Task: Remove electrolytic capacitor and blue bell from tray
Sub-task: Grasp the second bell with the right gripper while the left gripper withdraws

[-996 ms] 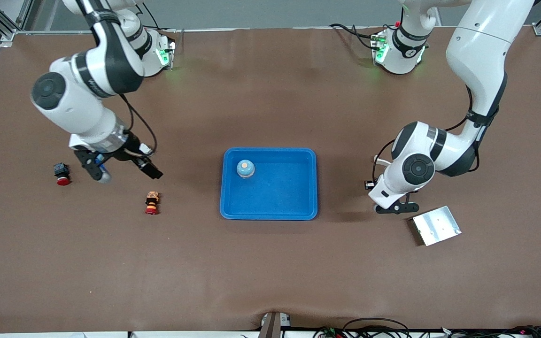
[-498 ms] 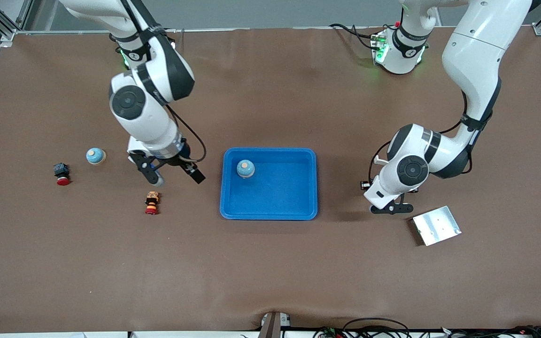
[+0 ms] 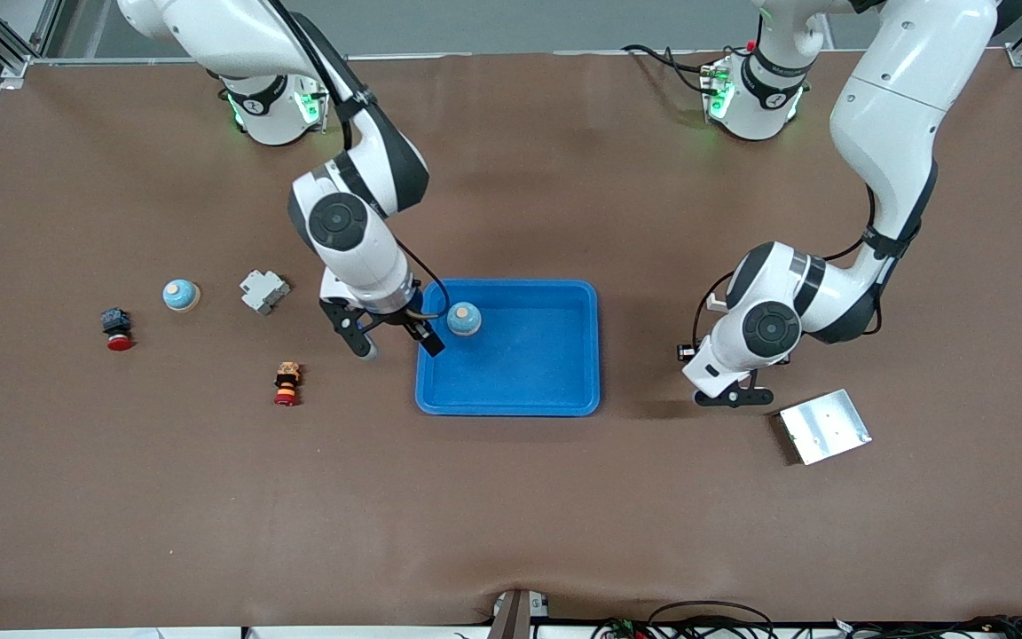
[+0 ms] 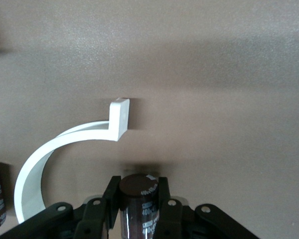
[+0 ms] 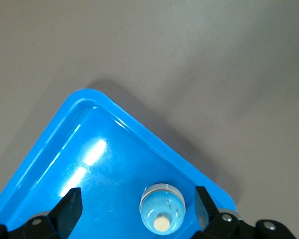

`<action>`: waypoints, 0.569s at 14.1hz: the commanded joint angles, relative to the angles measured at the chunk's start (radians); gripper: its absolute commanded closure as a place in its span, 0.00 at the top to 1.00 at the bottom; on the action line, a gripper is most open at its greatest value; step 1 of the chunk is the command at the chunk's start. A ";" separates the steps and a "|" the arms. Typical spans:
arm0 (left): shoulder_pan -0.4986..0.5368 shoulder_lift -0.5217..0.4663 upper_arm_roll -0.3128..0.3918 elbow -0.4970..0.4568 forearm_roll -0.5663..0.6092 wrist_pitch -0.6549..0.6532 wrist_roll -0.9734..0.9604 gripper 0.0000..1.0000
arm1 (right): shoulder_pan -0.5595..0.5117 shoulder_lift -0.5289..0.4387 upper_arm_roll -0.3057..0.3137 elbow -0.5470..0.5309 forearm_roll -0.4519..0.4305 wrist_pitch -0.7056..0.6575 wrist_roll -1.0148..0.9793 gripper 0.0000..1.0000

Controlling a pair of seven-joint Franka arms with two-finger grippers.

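Observation:
A blue bell [image 3: 464,319] with an orange knob stands in the blue tray [image 3: 555,355], in the corner toward the right arm's end. My right gripper [image 3: 397,344] hangs open over that corner; in the right wrist view the bell [image 5: 162,213] shows below, between its spread fingers [image 5: 70,206]. A second bell [image 3: 181,295] stands on the table toward the right arm's end. My left gripper [image 3: 728,396] is low over the table between the tray and a metal plate. It is shut [image 4: 138,185] on a dark brown capacitor [image 4: 137,201].
Toward the right arm's end lie a grey block [image 3: 263,290], a black and red button [image 3: 117,327] and an orange and red button [image 3: 286,382]. A metal plate [image 3: 824,426] lies by the left gripper. A white curved piece [image 4: 65,144] lies under it.
The right arm has swung, gripper open, from beside the black and red button to the tray's corner, uncovering the second bell and the grey block. The left gripper has edged slightly toward the tray.

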 commanded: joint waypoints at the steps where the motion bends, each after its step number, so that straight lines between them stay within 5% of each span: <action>1: -0.006 0.008 0.001 0.013 0.036 0.005 -0.008 0.04 | 0.045 0.086 -0.009 0.028 -0.021 0.067 0.082 1.00; 3: -0.005 0.008 0.001 0.013 0.045 0.007 -0.010 0.15 | 0.063 0.132 -0.009 0.029 -0.023 0.110 0.105 1.00; 5: -0.005 0.008 0.001 0.013 0.045 0.007 -0.010 0.41 | 0.065 0.137 -0.009 0.031 -0.021 0.110 0.105 1.00; 8: -0.005 0.006 0.000 0.013 0.045 0.009 -0.011 0.65 | 0.076 0.149 -0.009 0.034 -0.008 0.110 0.106 1.00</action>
